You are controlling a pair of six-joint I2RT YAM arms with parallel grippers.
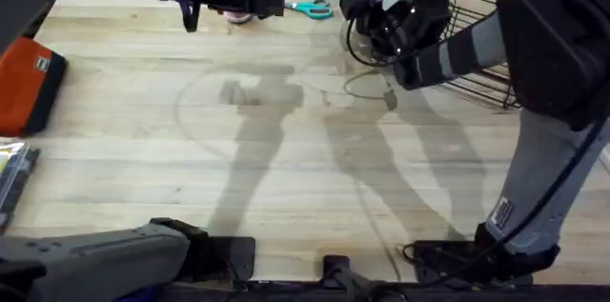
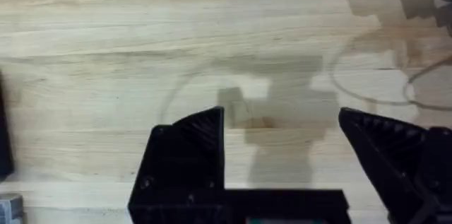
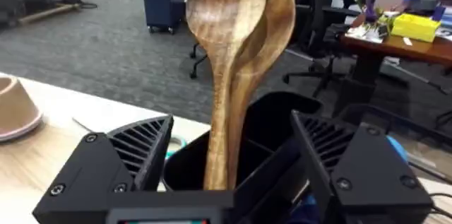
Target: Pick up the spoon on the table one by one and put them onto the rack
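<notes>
Right claw (image 3: pixel 233 160) is seen spread open at the rack (image 1: pixel 477 50), far right of the surface (image 1: pixel 286 150). Two spoons (image 3: pixel 226 75) are stood bowls-up in the black utensil cup (image 3: pixel 261 139), between the parted fingers. Left claw (image 2: pixel 282 153) is held open above bare wood.

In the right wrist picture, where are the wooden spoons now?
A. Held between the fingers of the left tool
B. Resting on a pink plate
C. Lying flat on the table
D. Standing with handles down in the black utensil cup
D: two wooden spoons stand with their handles down inside the black utensil cup, bowls up, while the open right tool sits just in front of the cup without gripping them.
</notes>
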